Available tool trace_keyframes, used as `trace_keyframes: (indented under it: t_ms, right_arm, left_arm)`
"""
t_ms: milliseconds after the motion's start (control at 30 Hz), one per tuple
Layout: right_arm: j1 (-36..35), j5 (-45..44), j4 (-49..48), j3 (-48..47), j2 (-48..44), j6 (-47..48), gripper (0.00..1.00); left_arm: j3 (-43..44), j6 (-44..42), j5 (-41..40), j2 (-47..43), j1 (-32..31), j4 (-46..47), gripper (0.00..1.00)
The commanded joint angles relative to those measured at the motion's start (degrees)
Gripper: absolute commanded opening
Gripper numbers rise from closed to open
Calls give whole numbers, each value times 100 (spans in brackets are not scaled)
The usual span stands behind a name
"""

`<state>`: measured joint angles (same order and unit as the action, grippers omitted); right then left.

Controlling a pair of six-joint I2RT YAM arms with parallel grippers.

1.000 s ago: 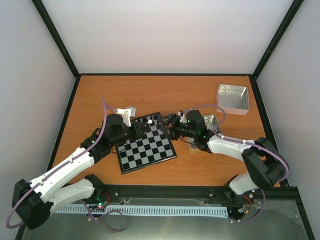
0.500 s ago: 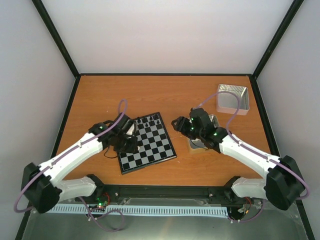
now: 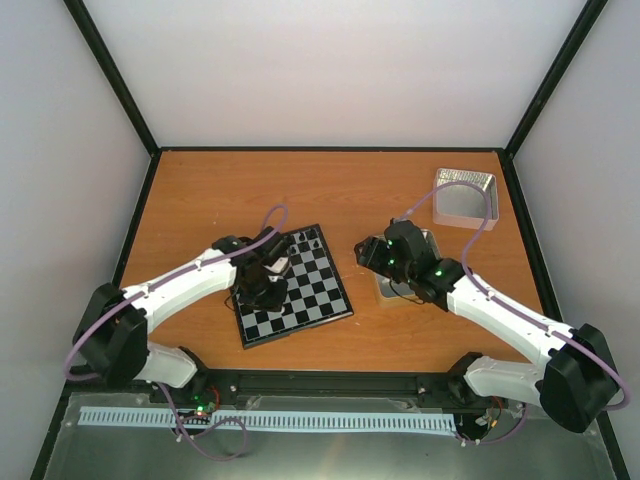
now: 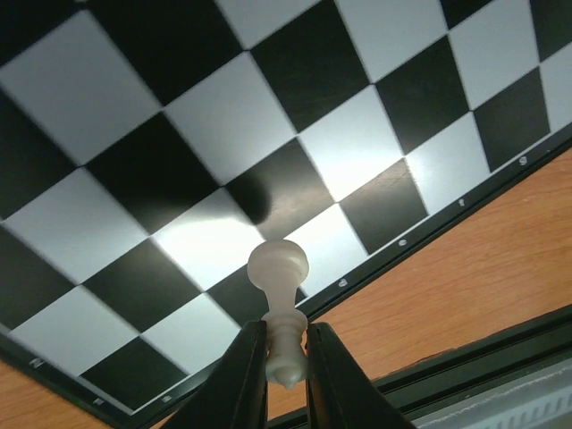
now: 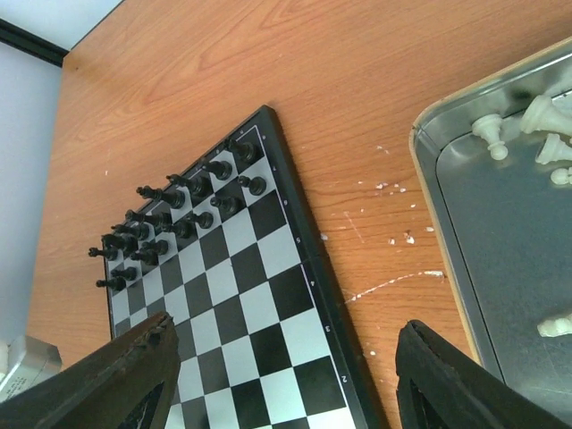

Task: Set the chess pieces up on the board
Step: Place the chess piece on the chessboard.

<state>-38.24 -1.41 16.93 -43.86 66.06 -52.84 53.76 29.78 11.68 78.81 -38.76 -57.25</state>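
Observation:
My left gripper (image 4: 286,331) is shut on the head of a cream-white chess piece (image 4: 278,268), which hangs just above the board (image 4: 268,116) near its lettered rim. In the top view that gripper (image 3: 264,284) is over the board's (image 3: 320,300) left side. My right gripper (image 5: 286,384) stands open and holds nothing. It hovers between the board (image 5: 259,295) and a silver tin (image 5: 500,268) and appears right of the board from above (image 3: 366,251). A few white chess pieces (image 5: 492,134) lie in that tin. Black chessmen (image 5: 170,214) fill the board's far rows.
A second silver tin (image 3: 465,197) sits at the back right of the table. The near tin (image 3: 386,290) lies partly under my right arm. White flecks (image 5: 393,237) dot the wood between board and tin. A grey box corner (image 5: 22,362) shows left of the board.
My right gripper has pulled back to the right, off the board's far corner towards the tin. My left gripper, still holding the white piece, has shifted towards the board's near-left part.

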Motion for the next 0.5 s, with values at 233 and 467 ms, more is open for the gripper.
trace_keyframes:
  t_ms: [233,467]
  right_arm:
    - [27,-200,3,218,-101,24,66]
    - [27,-179,-34,283,-94,-15,67]
  left_arm:
    - [232,-26,262,396,-421,190,1]
    - [124,-147,499,495,-426,318,1]
